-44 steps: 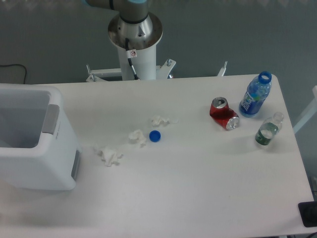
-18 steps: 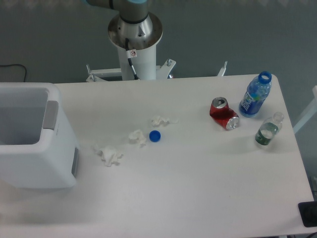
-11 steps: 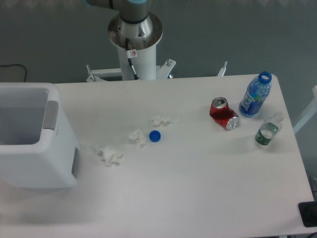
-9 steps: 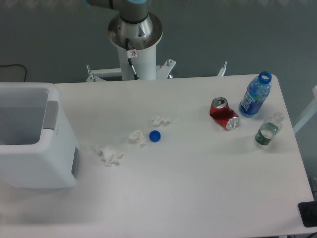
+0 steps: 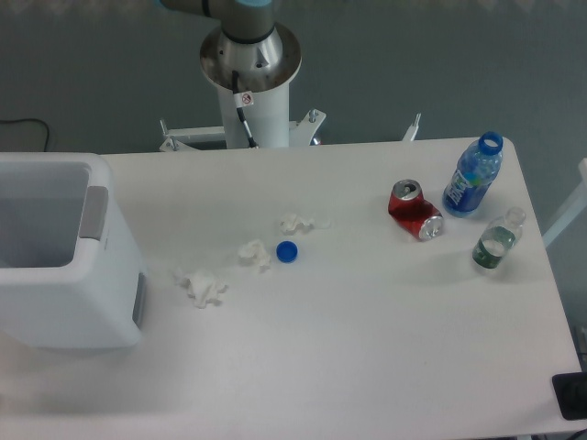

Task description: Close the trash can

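Observation:
The trash can point(image 5: 78, 298) is a large white boxy bin at the left end of the table, cut off by the frame's left edge. Its top is open and I look down into its hollow inside. A grey tab point(image 5: 94, 211) lies along its right rim and a grey patch point(image 5: 138, 300) marks its right side. No lid shows. Only the arm's base column point(image 5: 249, 87) is visible at the top; the gripper is out of view.
Three crumpled tissues point(image 5: 202, 286) point(image 5: 253, 252) point(image 5: 298, 223) and a blue bottle cap point(image 5: 287, 250) lie mid-table. At the right are a crushed red can point(image 5: 415, 210), a blue bottle point(image 5: 473, 176) without cap, and a small clear bottle point(image 5: 496, 240).
The trash can has shifted slightly left and settled since the oldest frame. Nothing else has moved.

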`<control>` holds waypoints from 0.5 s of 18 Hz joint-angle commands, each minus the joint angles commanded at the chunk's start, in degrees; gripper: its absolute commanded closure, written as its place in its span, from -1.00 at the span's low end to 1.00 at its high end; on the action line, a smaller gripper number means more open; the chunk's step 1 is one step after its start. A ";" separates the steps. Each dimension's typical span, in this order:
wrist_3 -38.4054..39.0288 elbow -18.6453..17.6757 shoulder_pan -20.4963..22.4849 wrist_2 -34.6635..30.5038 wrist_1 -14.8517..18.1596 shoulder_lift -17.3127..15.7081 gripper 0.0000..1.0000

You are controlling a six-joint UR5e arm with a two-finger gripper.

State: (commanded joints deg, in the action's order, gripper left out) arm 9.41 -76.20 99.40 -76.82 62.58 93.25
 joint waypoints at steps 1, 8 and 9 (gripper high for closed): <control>0.00 -0.09 0.09 0.00 0.00 -0.09 0.54; -0.09 -0.62 0.18 -0.17 0.18 -0.88 0.55; -0.09 -0.79 0.18 -0.18 0.18 -0.97 0.55</control>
State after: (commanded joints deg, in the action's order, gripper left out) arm 9.32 -76.99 99.58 -76.99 62.75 92.29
